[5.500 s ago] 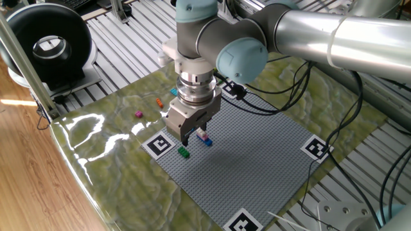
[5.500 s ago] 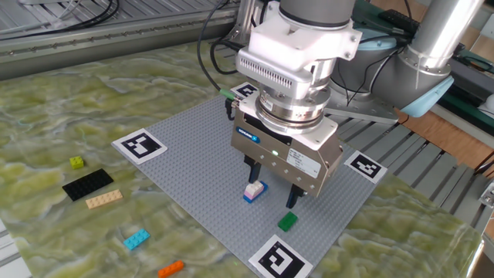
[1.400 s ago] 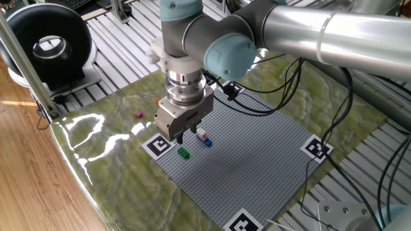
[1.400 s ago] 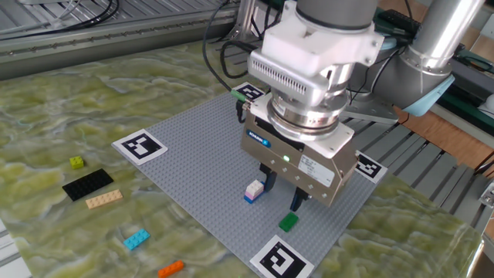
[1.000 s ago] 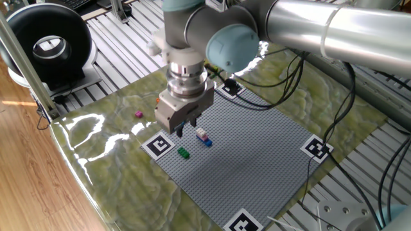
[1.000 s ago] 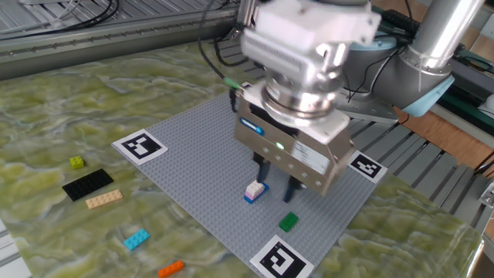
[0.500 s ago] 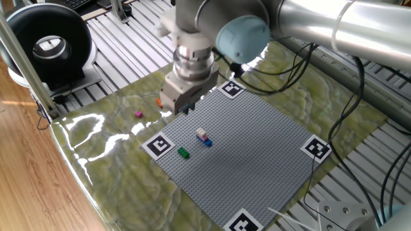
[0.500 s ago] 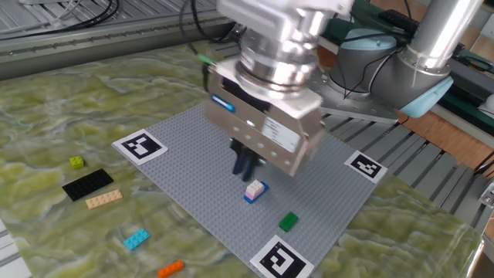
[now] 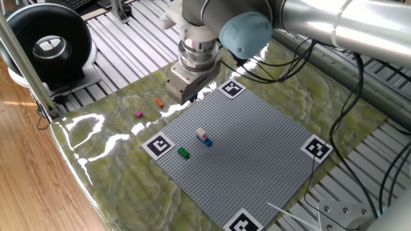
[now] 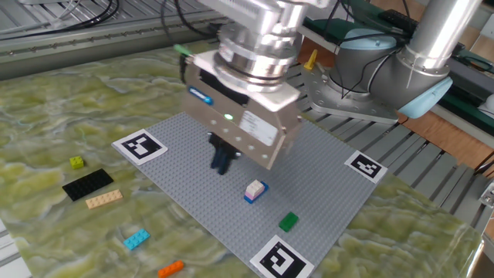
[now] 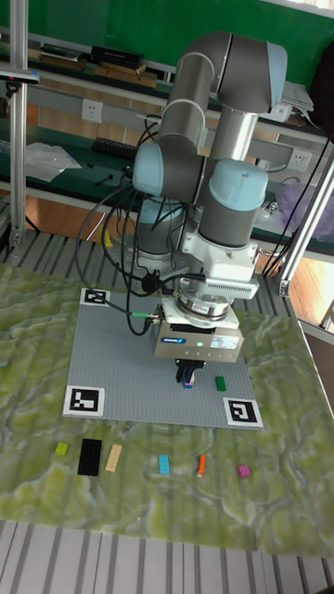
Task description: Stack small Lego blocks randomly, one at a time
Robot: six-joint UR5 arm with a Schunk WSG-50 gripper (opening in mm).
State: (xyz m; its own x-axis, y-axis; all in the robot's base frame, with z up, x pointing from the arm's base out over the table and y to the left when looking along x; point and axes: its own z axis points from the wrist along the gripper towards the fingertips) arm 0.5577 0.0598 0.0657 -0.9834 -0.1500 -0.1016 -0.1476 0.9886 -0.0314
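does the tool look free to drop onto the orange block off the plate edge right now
Probably yes. The orange block lies alone on the mat beside the grey baseplate, nothing on it or against it. The tool hangs above the plate edge close by, and looks empty, though its jaws are hard to read.

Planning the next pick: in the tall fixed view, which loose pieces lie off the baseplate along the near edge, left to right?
Small yellow-green brick → flat black plate → flat tan plate → cyan brick → orange brick → magenta brick.
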